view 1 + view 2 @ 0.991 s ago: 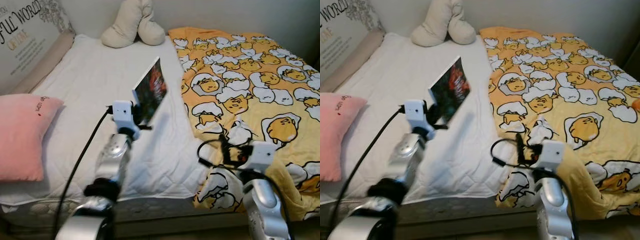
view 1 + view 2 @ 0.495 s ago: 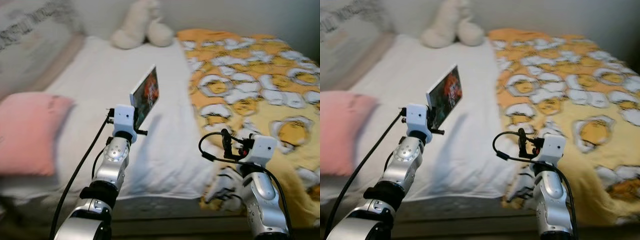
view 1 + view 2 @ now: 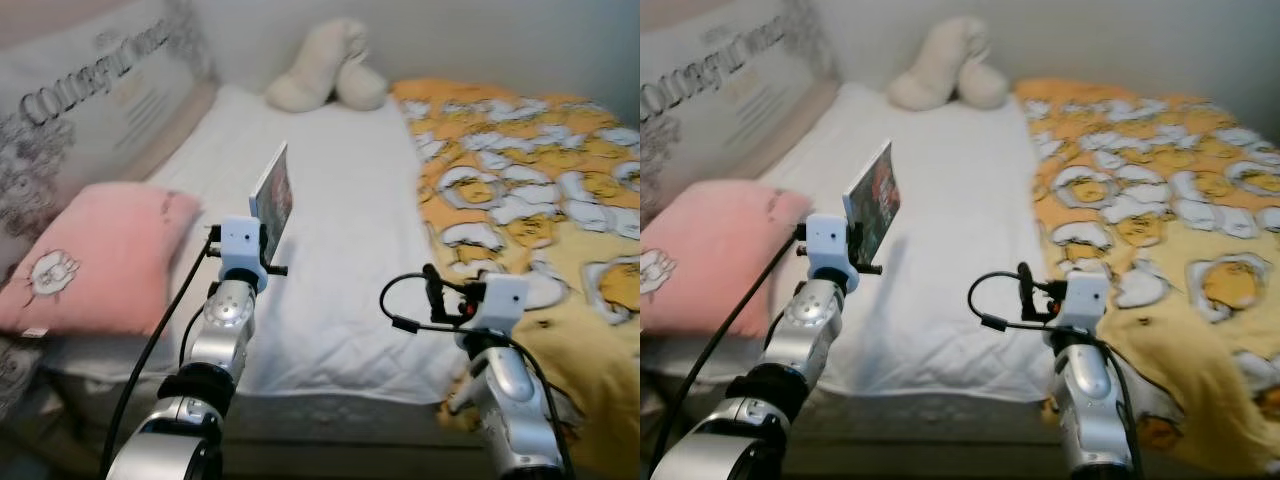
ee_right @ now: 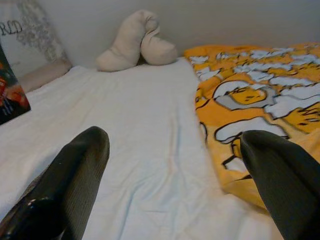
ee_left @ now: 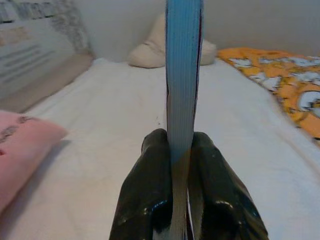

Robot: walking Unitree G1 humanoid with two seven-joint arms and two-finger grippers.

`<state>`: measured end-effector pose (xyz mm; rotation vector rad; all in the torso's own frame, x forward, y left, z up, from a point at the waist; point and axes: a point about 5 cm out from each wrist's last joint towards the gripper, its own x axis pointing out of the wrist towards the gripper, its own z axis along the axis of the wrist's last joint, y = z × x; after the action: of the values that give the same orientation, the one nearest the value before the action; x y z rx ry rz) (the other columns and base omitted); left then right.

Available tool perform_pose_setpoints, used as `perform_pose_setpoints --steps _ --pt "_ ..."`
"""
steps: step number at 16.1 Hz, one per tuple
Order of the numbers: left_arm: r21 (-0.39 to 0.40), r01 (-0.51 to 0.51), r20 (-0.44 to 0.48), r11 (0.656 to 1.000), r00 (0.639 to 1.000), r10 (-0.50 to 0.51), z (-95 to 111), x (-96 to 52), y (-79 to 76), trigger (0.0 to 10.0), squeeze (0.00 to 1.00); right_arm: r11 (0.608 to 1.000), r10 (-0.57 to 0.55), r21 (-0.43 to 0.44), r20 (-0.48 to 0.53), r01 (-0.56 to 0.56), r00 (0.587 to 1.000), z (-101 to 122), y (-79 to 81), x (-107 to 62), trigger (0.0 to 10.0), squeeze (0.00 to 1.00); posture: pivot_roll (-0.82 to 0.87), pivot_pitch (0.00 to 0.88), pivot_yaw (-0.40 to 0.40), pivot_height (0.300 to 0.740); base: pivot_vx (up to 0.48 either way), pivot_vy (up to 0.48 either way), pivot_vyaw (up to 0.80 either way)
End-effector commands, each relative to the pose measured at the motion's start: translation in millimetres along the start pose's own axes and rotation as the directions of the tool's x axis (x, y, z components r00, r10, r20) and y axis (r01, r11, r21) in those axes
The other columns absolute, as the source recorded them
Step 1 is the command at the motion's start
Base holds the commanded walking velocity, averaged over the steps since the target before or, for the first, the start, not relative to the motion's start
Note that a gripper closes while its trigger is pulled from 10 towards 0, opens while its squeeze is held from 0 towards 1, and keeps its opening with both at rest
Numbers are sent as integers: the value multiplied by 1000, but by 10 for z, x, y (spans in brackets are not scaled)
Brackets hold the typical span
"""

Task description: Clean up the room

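left gripper (image 5: pixel 179 165) clamped on book (image 3: pixel 272 192), upright at 11 o'clock, likely for carrying off bed (image 3: pixel 340 240) | right gripper (image 4: pixel 175 165) apart, idle

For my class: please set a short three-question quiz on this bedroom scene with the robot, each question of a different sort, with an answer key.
1. True or false: the left gripper is shut on the book, held on edge above the white sheet.
2. Multiple choice: the yellow patterned blanket lies on which side of the bed? A) the robot's left B) the robot's right C) folded under the pink pillow
3. Fill in: the right gripper has its fingers ____ and holds nothing.

Key
1. True.
2. B; the pink pillow lies on the robot's left, and the cream plush cushion sits at the far end by the wall.
3. Open.
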<state>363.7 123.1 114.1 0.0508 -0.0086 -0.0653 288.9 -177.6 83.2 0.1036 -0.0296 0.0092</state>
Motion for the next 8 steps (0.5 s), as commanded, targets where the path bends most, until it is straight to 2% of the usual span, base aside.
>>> perform_pose_setpoints --steps 1,8 --pt "16 31 64 999 997 -32 171 66 -71 10000 0 1000 20 -13 4 -20 1000 3 44 19 10000 0 24 0 42 740 480 0 0" --pt "20 23 62 1000 998 -25 179 89 -40 10000 0 999 42 -11 -15 -42 999 -54 82 19 10000 0 38 0 41 740 480 0 0"
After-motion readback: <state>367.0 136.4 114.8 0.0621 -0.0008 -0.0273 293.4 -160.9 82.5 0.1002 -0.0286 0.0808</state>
